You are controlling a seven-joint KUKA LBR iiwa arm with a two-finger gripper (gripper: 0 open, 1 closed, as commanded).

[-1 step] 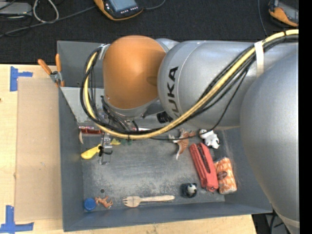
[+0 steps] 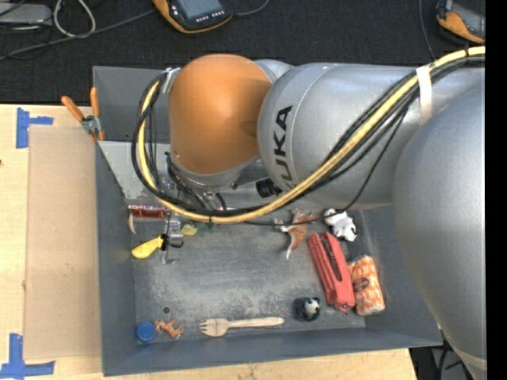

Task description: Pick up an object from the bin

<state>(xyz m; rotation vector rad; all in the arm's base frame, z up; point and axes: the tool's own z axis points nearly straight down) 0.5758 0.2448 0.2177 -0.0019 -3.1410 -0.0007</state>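
My gripper (image 2: 170, 240) reaches down under the arm's orange cover, at the left of the bin. Its tip is at a small yellow curved thing (image 2: 146, 249); whether they touch I cannot tell. A dark red-brown bar (image 2: 146, 210) lies a little further back, against the left wall. Whether the yellow thing is between the gripper's fingers, or held, I cannot tell either.
On the right lie a brown toy animal (image 2: 297, 232), a white-and-black toy (image 2: 342, 226), a red ribbed tool (image 2: 331, 269) and an orange patterned block (image 2: 367, 285). Along the front lie a black-and-white ball (image 2: 307, 309), a wooden fork (image 2: 238, 324), a small orange figure (image 2: 169, 328) and a blue cap (image 2: 145, 332).
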